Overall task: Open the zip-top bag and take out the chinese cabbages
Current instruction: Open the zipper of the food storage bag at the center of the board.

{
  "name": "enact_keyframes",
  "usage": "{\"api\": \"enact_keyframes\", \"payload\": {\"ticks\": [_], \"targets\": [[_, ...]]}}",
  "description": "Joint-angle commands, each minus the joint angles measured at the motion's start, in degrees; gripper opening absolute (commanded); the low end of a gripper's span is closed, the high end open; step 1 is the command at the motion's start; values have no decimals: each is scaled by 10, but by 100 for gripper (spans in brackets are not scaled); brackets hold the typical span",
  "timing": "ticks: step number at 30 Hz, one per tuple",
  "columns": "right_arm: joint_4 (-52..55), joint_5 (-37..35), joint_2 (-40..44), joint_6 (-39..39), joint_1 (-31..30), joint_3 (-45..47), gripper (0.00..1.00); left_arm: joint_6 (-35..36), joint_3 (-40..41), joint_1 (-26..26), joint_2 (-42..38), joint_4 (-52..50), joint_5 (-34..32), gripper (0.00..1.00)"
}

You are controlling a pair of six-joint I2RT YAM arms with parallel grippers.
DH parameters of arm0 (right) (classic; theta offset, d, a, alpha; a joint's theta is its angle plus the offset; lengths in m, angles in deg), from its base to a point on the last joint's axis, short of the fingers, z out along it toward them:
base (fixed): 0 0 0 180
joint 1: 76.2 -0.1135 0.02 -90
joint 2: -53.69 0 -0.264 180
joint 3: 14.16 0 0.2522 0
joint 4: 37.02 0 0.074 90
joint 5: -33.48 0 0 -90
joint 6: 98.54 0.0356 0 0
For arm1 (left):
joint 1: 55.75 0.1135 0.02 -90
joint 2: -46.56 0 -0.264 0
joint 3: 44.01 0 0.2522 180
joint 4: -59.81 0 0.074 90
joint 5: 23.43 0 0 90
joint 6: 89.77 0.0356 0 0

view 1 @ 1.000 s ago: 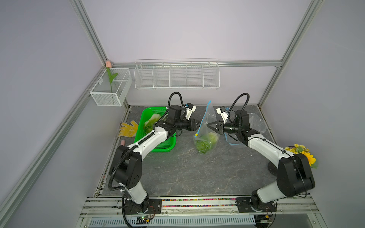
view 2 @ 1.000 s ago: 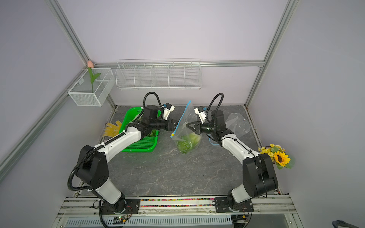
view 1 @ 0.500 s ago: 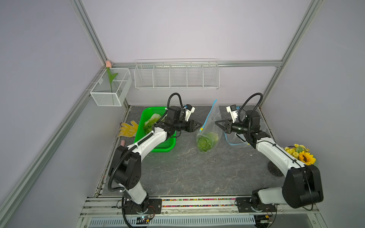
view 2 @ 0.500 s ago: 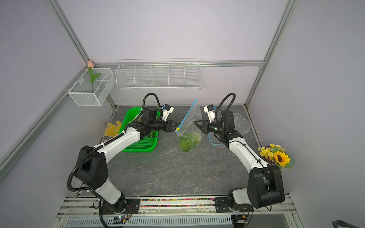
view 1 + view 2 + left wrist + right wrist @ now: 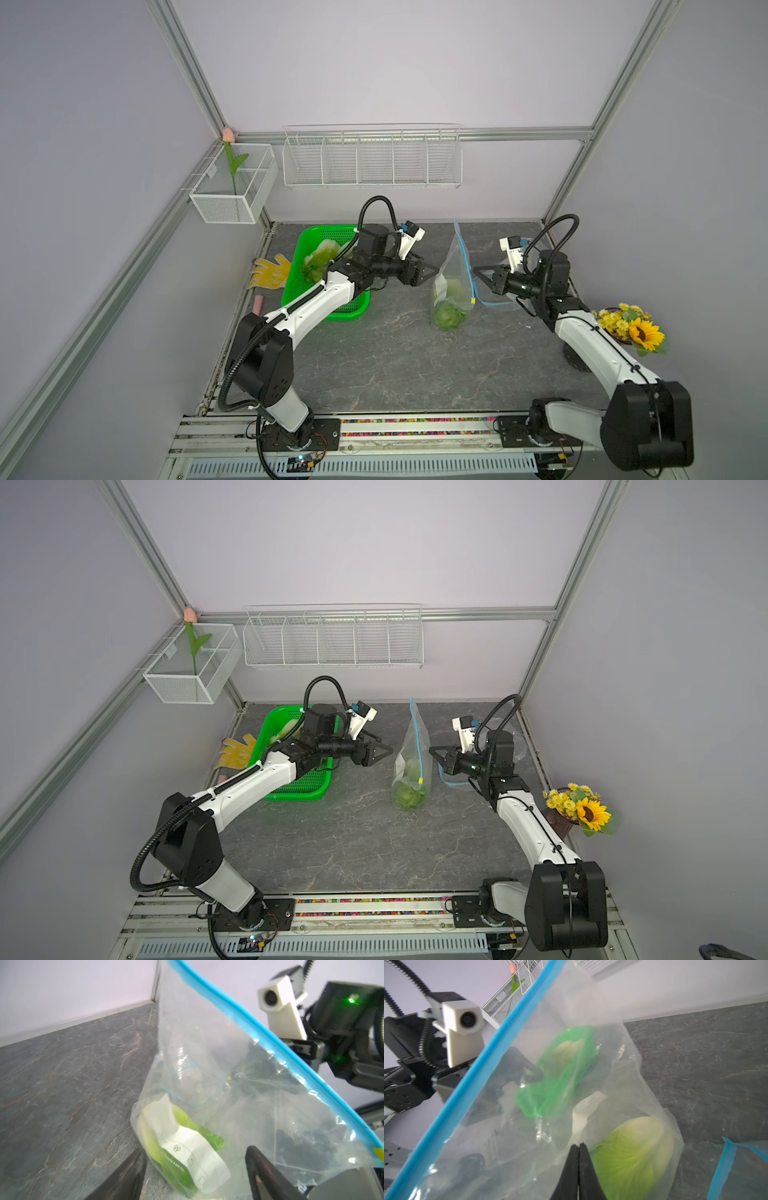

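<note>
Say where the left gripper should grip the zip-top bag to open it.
Probably the clear wall just under the blue zip strip, from the side facing the open left gripper. The zip-top bag stands upright and the right gripper pinches its opposite side, so pulling apart should spread the mouth.

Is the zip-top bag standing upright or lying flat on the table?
Upright: the zip-top bag stands on end on the table, blue zipper edge running up, chinese cabbages lying at its bottom.
</note>
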Motion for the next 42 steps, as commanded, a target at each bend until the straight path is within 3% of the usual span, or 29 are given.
{"api": "enact_keyframes", "payload": {"ticks": [1, 7, 8, 9, 11, 13, 17, 20, 24, 33, 35, 38, 42], "targets": [[15, 1, 15, -17, 16, 11, 7, 67, -37, -25, 19, -9, 13, 79], [8, -5, 14, -6, 29, 4, 7, 43, -67, -34, 60, 28, 19, 80], [2, -10, 19, 3, 29, 5, 11, 43, -68, -35, 62, 29, 25, 79], [-3, -11, 23, 9, 29, 5, 19, 44, -66, -35, 62, 32, 29, 79], [-6, -9, 33, 28, 29, 7, 49, 43, -63, -35, 61, 35, 23, 71], [-16, -4, 43, 64, 29, 17, 65, 43, -62, -35, 62, 27, 14, 61], [-78, -2, 65, 192, 29, 50, 80, 41, -64, -35, 68, 18, 6, 38], [-140, 0, 65, 269, 15, 62, 86, 34, -71, -36, 82, 22, 11, 31], [-219, -9, 40, 333, -20, 65, 88, 27, -91, -40, 102, 19, 14, 29], [-237, -42, -32, 353, -80, 35, 84, 13, -112, -44, 129, 10, 5, 27], [-247, -42, -40, 357, -85, 36, 75, 9, -120, -46, 137, 7, 5, 27], [-252, -42, -43, 358, -110, 40, 50, 7, -130, -49, 146, 1, 0, 26], [-241, -56, -32, 351, -111, 46, 26, 11, -137, -50, 149, -11, -4, 26]]}}
